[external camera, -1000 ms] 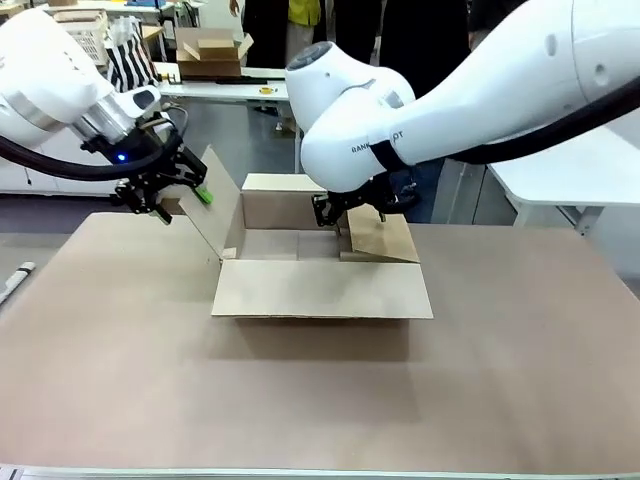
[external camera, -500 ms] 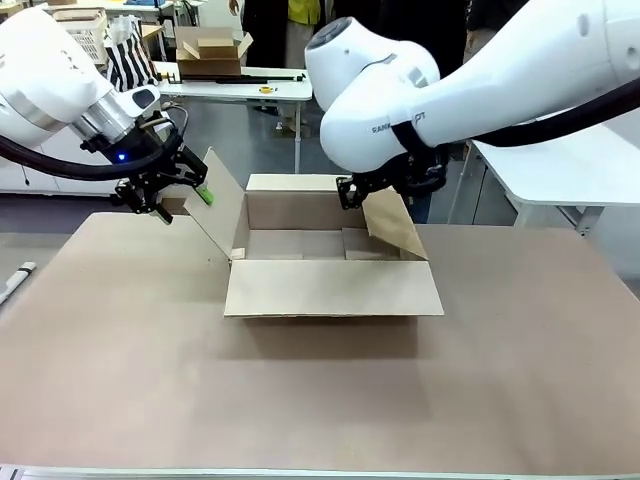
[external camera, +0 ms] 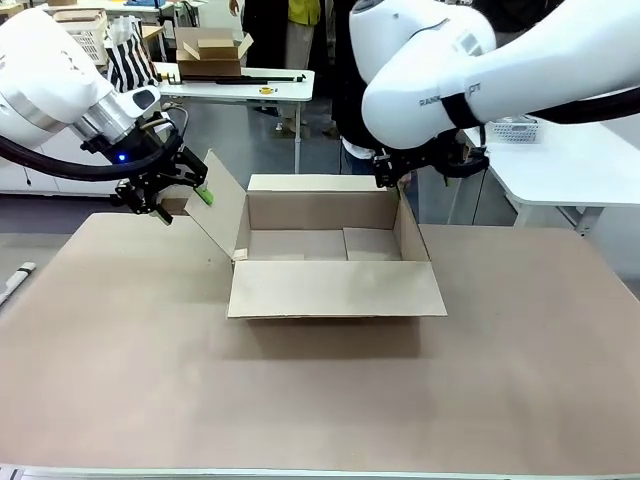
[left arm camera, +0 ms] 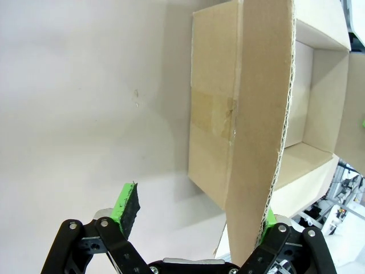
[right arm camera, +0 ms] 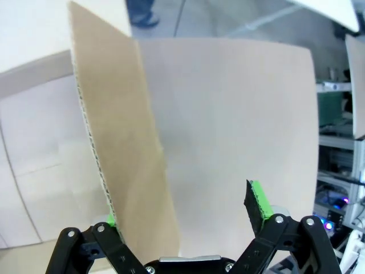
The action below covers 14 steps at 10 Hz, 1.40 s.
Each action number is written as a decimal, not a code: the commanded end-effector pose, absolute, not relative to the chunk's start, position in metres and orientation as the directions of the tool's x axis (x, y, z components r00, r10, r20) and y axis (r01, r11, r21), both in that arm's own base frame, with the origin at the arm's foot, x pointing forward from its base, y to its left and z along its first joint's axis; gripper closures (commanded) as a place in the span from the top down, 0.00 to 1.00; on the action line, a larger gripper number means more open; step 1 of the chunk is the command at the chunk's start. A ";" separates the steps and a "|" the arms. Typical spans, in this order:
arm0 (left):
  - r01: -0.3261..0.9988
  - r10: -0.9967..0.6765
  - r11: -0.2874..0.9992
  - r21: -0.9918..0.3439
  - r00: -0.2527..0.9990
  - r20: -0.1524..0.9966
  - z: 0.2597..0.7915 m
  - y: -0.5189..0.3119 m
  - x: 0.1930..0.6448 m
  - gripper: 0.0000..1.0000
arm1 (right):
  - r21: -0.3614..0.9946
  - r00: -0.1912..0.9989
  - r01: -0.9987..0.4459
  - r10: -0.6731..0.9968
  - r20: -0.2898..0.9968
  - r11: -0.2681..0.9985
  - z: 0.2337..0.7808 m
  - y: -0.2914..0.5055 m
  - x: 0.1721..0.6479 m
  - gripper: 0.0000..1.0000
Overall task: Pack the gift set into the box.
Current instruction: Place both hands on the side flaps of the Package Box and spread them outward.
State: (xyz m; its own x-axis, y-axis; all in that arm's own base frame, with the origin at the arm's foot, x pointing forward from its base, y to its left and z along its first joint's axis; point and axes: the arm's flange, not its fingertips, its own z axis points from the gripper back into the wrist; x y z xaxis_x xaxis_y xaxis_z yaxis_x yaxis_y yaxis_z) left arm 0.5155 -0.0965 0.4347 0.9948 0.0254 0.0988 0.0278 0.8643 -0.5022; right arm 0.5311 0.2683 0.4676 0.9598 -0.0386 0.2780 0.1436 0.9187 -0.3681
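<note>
My left pincer (external camera: 182,203) hangs at the worktop's (external camera: 120,340) far left, fingers apart, with the box's left flap (external camera: 222,205) resting against one pad only. The box (external camera: 335,290) sits open at the far middle. My right pincer (external camera: 392,183), also apart, straddles the upright right flap (external camera: 410,235).

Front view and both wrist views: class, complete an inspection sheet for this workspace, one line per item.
Surface: table with a flat brown cover.
Job's things: box open at mid-table, floor bare where visible; left flap tilted outward, right flap upright, near flap folded down.
Clutter: small white item at the table's left edge, too small to identify.
End effectors: left end effector open, left flap against one finger; right end effector open, right flap beside one finger.
Cables: black cable along the left arm.
Surroundings: white side table; smaller carton on a far table.
</note>
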 end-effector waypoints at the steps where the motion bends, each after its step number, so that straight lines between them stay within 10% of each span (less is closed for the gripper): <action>1: 0.012 0.038 0.874 -0.485 0.995 0.095 0.436 -0.097 0.515 1.00 | -0.315 0.936 0.228 -0.118 0.331 0.921 0.466 0.240 0.515 1.00; 8: 0.012 0.038 0.874 -0.485 0.995 0.095 0.436 -0.097 0.515 1.00 | -0.333 0.948 0.206 -0.103 0.303 0.920 0.471 0.236 0.522 1.00; 14: 0.012 0.038 0.874 -0.485 0.995 0.095 0.436 -0.097 0.515 1.00 | 0.059 0.981 0.123 -0.130 0.140 0.991 0.435 0.140 0.549 1.00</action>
